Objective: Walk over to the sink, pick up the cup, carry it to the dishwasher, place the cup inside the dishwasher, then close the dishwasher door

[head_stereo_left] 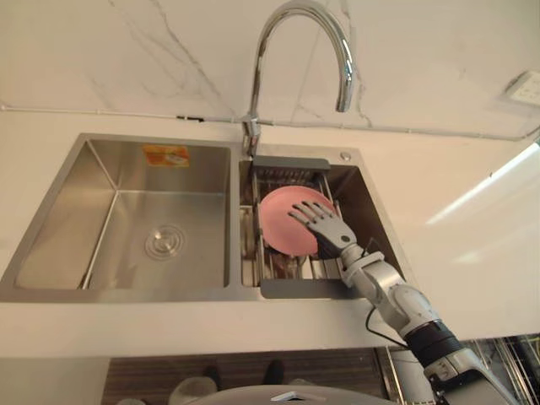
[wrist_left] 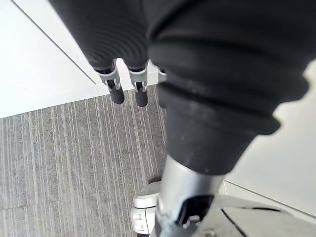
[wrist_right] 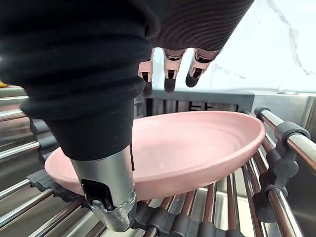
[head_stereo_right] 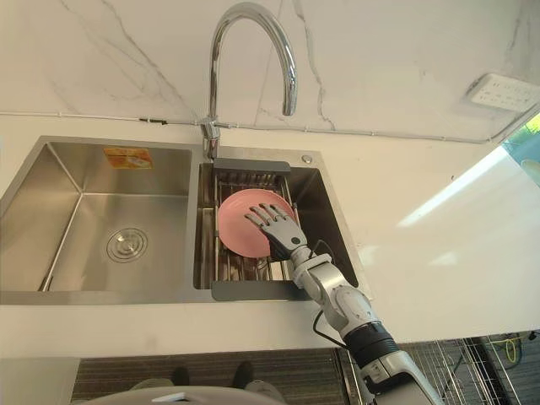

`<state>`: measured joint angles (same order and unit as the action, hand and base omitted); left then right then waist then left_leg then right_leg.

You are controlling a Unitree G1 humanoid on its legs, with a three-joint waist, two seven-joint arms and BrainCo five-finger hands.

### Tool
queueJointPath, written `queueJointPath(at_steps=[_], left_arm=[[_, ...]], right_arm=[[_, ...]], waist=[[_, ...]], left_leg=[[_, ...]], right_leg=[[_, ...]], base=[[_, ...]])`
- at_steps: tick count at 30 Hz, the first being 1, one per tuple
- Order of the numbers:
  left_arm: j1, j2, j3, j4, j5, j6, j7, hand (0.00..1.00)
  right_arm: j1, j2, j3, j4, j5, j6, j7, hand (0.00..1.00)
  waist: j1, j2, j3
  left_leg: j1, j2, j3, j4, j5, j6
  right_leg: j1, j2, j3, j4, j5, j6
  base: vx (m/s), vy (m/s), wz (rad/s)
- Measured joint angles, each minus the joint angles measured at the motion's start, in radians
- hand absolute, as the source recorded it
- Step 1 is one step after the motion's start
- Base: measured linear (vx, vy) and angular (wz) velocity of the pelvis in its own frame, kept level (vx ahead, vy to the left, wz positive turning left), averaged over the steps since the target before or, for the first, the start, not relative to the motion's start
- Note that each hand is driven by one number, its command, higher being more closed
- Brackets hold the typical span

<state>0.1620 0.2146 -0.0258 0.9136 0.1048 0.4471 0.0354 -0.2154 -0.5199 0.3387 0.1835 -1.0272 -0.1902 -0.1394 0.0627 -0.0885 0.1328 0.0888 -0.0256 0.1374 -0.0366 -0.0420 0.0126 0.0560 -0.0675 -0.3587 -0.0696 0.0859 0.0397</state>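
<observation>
1. White marbled wall (head_stereo_left: 169,51) backs a pale countertop (head_stereo_left: 472,253) holding a two-basin steel sink (head_stereo_left: 51,253). An arched faucet (head_stereo_left: 346,80) stands at the far edge between the basins.
2. The left basin holds only its drain. A rail rack (wrist_right: 291,143) with grey end frames spans the right basin.
3. The task names a cup. What lies on the rack looks like a shallow pink dish (head_stereo_left: 283,224) rather than a cup. It rests on the rails, tilted slightly.
4. The right hand (head_stereo_left: 325,226) is over the near right part of the dish. Its fingers (wrist_right: 170,81) are straight and spread above the bowl, with nothing clamped. Contact with the surface cannot be confirmed.
5. The left hand (wrist_left: 116,89) hangs over grey striped floor (wrist_left: 64,163). Its visible fingertips are relaxed and hold nothing.
6. Step in hand, as judged: the reach for the pick-up. No grasp is made yet.
7. Handling assessment: the dish appears rigid, light and smooth, so it is likely slippery if wet. It may chip if knocked against the rails or basin wall.
8. Recommended hold: pinch the raised rim on the near right side, thumb beneath and fingers inside. The open rails should leave room under the rim for the thumb.
9. Risk: pressing flat on the centre could slide or tip the dish along the rails.
</observation>
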Motion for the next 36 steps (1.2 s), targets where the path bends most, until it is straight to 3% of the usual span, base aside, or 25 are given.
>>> queueJointPath(at_steps=[12, 20, 31, 36], left_arm=[[0.0, -0.003, -0.02, 0.0, 0.015, 0.004, -0.019, 0.0], [0.005, -0.014, -0.019, -0.001, 0.015, 0.001, -0.018, 0.0], [0.01, -0.021, -0.016, -0.004, 0.015, -0.013, -0.018, 0.0], [0.023, -0.029, -0.015, -0.035, 0.015, -0.018, -0.017, 0.0]], right_arm=[[-0.063, 0.0, 0.006, 0.117, 0.039, 0.014, 0.015, 0.0], [-0.065, 0.004, 0.016, 0.189, 0.039, 0.025, -0.152, 0.0], [-0.065, 0.003, 0.007, 0.187, 0.06, 0.044, -0.222, 0.0], [-0.067, 0.003, -0.009, 0.186, 0.081, 0.043, -0.301, 0.0]], waist=[[0.02, 0.002, 0.001], [0.026, 0.013, 0.016], [0.025, 0.015, 0.03], [0.025, 0.025, 0.043]], left_leg=[[0.002, 0.0, -0.013, 0.003, 0.0, 0.001], [-0.004, 0.0, -0.03, 0.001, 0.0, 0.0], [-0.01, -0.001, -0.043, 0.006, 0.006, 0.006], [-0.019, -0.001, -0.051, 0.018, 0.006, 0.005]], right_leg=[[0.005, -0.002, -0.012, 0.012, -0.011, 0.0], [0.004, -0.005, -0.028, 0.019, -0.018, -0.002], [0.0, -0.004, -0.035, 0.019, -0.019, -0.002], [-0.002, -0.005, -0.038, 0.023, -0.019, -0.003]], base=[[0.0, 0.0, 0.03], [-0.01, 0.016, 0.06], [0.0, 0.001, 0.0], [-0.01, 0.008, 0.03]])
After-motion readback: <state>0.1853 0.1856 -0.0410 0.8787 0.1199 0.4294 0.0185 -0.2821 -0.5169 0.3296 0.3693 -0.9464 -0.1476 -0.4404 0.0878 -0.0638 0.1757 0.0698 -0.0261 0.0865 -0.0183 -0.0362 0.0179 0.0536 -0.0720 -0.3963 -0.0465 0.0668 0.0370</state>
